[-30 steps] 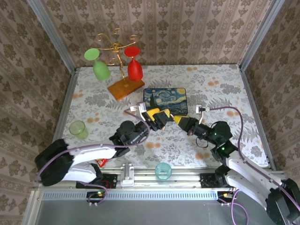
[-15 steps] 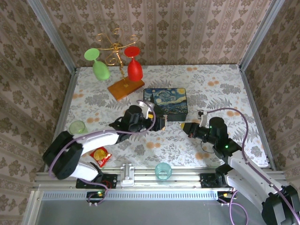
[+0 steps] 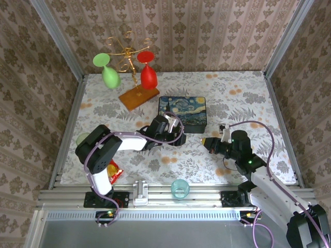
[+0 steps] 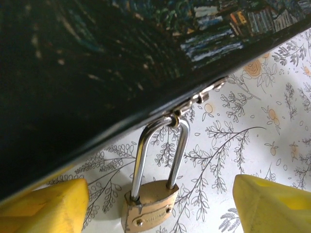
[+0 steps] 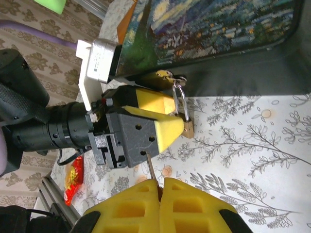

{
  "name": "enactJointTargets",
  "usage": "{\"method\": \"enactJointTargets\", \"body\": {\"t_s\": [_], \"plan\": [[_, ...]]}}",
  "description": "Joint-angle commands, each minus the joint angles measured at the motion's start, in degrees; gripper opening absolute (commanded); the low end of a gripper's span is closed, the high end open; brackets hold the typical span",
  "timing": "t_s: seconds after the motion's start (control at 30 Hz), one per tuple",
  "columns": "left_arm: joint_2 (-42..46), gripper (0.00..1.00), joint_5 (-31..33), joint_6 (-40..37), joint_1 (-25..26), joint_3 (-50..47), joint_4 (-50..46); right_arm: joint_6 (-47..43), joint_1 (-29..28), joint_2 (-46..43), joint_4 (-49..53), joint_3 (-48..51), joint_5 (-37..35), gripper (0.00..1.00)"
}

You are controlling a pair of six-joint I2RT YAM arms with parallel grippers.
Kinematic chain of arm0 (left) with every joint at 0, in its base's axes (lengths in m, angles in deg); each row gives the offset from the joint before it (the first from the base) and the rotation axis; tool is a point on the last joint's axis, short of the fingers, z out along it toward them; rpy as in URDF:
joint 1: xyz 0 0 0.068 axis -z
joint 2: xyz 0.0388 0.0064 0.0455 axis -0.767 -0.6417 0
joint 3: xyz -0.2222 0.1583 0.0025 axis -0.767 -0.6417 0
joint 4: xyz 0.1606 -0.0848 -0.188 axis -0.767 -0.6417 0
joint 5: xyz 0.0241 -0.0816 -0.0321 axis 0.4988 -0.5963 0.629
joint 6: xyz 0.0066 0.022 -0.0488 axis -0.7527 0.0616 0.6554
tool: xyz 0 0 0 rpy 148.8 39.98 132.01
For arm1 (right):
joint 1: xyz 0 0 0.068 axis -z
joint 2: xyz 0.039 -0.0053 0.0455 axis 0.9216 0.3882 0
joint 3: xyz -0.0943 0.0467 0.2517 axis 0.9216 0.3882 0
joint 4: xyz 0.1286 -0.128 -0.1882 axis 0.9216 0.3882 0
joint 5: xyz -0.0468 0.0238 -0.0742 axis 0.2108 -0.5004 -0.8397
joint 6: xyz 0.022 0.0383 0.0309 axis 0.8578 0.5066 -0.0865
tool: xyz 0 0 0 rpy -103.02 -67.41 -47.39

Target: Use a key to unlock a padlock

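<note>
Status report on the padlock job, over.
Left pincer open, straddling padlock. Right pincer shut on key, short of it. Padlock hangs on box clasp, shackle closed. Left finger crowds key's path.

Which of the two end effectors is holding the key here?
The right end effector, shut on the thin grey key poking out of it. The left end effector is open, its yellow fingers flanking the padlock hanging from the box.

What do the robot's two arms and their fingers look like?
Both the left arm and the right arm have white shells between bulky black joints, with a thin purple cable looping along each. The left gripper and right gripper have black bodies ending in two chunky, wedge-shaped yellow plastic fingers.
</note>
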Motion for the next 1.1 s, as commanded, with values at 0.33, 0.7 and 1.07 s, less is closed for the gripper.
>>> {"method": "enactJointTargets", "body": {"t_s": [0.33,0.7,1.07], "plan": [[-3.2,0.43,-1.7,1.9,0.7,-0.1,8.8,0.4,0.4,-0.5,-1.1,2.3,1.1,0.0],[-3.6,0.33,-1.4,4.2,1.1,-2.2,12.3,1.5,0.3,0.6,-2.9,3.5,0.5,0.0],[-3.0,0.16,-1.4,5.9,1.5,-4.1,13.9,2.9,0.3,2.1,-5.9,4.9,0.7,0.0]]}}
